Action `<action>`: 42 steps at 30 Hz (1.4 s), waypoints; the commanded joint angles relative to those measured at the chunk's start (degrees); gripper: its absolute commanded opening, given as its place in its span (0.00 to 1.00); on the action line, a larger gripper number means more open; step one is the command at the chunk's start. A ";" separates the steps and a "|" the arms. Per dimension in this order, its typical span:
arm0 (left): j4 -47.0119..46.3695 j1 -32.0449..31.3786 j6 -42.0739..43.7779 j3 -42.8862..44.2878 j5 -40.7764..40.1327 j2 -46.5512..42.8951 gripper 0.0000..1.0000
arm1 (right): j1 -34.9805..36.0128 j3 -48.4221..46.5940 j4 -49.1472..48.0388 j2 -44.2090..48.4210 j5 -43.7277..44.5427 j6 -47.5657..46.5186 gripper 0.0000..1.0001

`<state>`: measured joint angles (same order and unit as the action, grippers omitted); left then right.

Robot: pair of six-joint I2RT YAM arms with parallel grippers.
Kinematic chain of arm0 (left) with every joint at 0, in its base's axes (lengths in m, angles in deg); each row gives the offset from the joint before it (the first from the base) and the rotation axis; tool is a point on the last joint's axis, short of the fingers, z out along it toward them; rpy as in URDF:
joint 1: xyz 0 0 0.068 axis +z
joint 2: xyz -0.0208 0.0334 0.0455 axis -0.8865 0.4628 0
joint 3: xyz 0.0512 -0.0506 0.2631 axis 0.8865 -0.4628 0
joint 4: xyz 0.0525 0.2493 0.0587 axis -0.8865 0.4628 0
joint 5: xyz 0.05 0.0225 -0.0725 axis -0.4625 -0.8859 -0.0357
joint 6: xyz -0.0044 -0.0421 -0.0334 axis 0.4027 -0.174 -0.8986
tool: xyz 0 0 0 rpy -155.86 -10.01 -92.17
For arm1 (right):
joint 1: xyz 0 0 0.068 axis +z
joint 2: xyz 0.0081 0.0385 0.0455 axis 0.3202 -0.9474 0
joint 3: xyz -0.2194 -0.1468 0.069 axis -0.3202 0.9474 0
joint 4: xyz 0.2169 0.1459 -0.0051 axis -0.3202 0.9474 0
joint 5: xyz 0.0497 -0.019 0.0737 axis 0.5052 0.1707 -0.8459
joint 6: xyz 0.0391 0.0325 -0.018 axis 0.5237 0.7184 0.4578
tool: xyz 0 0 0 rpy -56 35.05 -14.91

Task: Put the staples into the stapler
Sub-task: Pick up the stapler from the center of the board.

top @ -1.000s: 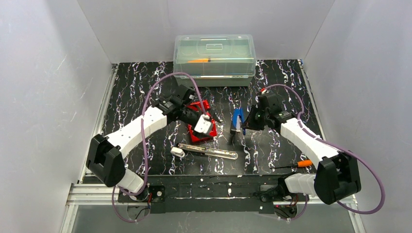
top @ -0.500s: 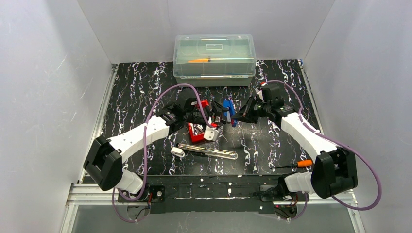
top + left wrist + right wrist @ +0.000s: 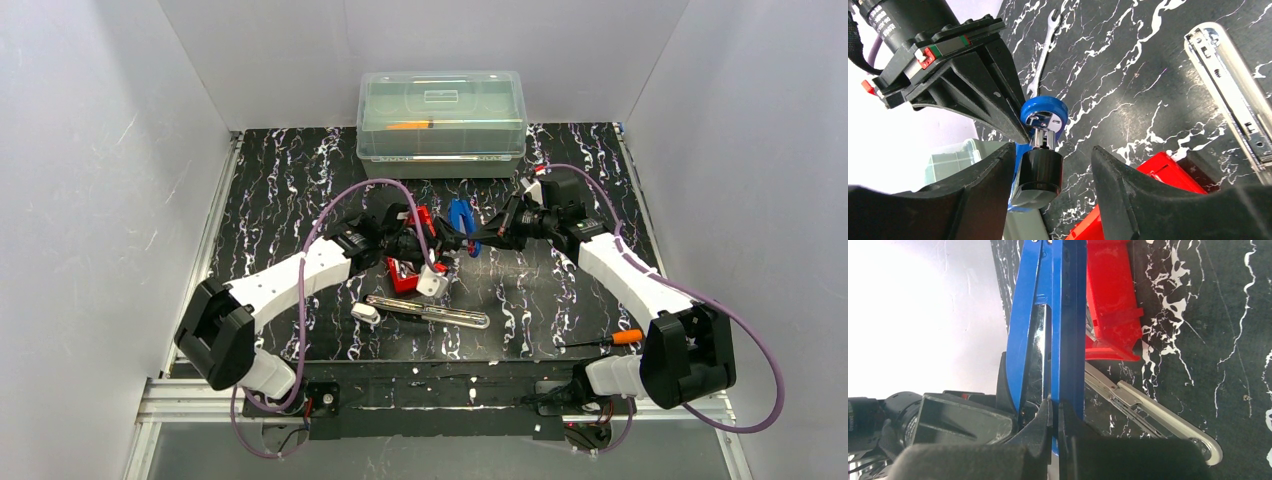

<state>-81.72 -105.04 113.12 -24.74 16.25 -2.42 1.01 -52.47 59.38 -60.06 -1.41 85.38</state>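
Observation:
My right gripper is shut on the blue stapler and holds it up over the table's middle. In the right wrist view its jaws pinch one blue plate of the stapler. My left gripper is open, and its fingers straddle the stapler's black round end below a chrome neck. A gap remains on the right side of that end. Beneath lies a red box with silvery staples in it.
A long silvery metal rail with a white end lies near the front. An orange-handled screwdriver lies front right. A clear lidded box stands at the back. A small wrench lies on the dark marbled tabletop.
The right gripper has carried the stapler left and toward the back. The left gripper has swung right to meet it and now straddles its black end.

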 commanded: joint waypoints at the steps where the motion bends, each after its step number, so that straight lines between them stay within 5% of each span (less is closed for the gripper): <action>1: -1.84 -0.37 0.84 2.45 -0.19 1.33 0.51 | -0.26 -1.08 -6.16 1.74 -5.76 0.95 0.01; 6: -0.05 -0.34 2.02 5.93 0.89 3.74 0.36 | -0.26 -1.32 -6.66 1.31 -8.97 0.84 0.01; 12: 4.40 -0.30 6.24 8.72 1.63 4.58 0.00 | -0.26 -3.12 -0.15 1.39 -8.18 -6.18 0.01; 16: 10.21 -0.30 6.13 12.42 3.70 4.52 0.00 | -0.26 -8.74 14.79 0.40 0.64 -19.38 0.14; 22: 13.19 -0.34 -2.38 16.63 5.74 5.03 0.00 | -0.26 -9.74 15.87 1.89 2.95 -22.41 0.31; 26: 11.88 -0.23 -11.64 19.30 7.46 5.36 0.00 | -0.26 -8.90 18.00 3.53 7.08 -24.83 0.12; 31: 9.35 -0.21 -19.37 22.45 10.55 6.29 0.00 | -0.35 -2.10 17.53 6.24 11.64 -26.24 0.03; 42: 0.15 -0.21 -33.75 27.66 15.33 12.83 0.00 | -0.42 11.95 13.48 16.28 20.96 -26.23 0.01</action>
<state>-69.50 -105.89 86.41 -4.19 28.16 12.07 0.51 -45.81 70.22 -46.46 11.31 61.82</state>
